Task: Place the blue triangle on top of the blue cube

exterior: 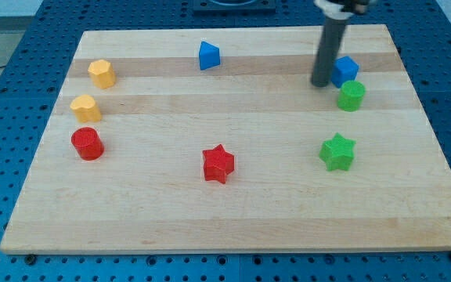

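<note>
Our tip rests just left of the blue cube, with the green cylinder just below the cube; there are no jaws on this rod. The blue triangle sits well apart, at the view's top centre of the pale wooden tabletop.
</note>
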Robot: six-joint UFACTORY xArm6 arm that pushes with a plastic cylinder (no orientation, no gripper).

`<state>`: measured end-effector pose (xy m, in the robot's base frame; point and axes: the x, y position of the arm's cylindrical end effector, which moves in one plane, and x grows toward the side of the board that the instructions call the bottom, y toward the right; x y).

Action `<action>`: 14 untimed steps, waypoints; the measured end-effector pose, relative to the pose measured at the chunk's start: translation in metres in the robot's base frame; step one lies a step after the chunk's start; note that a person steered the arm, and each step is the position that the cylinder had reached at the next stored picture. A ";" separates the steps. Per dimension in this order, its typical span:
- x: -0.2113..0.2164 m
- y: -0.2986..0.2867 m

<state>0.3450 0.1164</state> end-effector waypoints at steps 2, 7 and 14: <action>0.020 -0.014; 0.040 0.121; -0.053 -0.147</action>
<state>0.2922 -0.0305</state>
